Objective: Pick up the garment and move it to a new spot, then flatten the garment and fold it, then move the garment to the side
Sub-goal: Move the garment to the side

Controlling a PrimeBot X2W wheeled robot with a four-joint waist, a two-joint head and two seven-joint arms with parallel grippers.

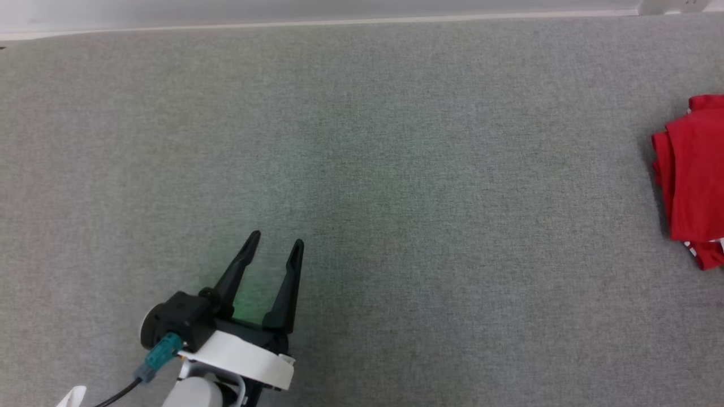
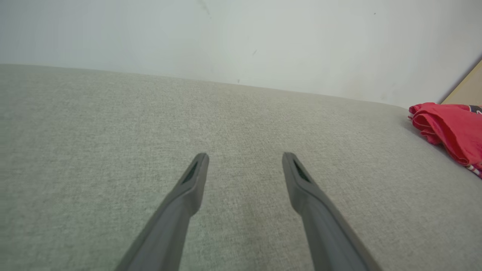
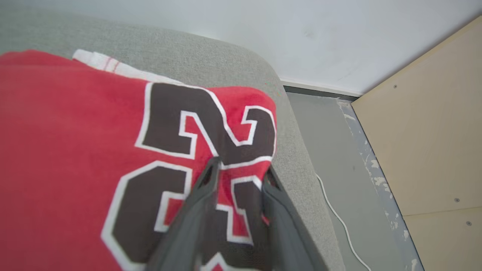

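Note:
The garment (image 1: 693, 181) is a red jersey with dark, white-edged numbers, lying folded at the far right of the grey fabric surface (image 1: 396, 198). In the left wrist view the garment (image 2: 448, 130) lies off to the right, well away from my left gripper (image 2: 245, 156). My left gripper (image 1: 276, 239) hovers open at the lower left with nothing between its fingers. In the right wrist view my right gripper (image 3: 241, 169) stands just over the garment (image 3: 94, 150) near the surface's right edge, fingers parted, with the printed numbers showing in the gap.
The grey surface ends in a rounded edge (image 3: 297, 150) just right of the garment. Below it lies a grey floor (image 3: 331, 135) with a thin white cable (image 3: 339, 218) and a beige panel (image 3: 425, 124). A white wall (image 2: 241, 37) runs along the back.

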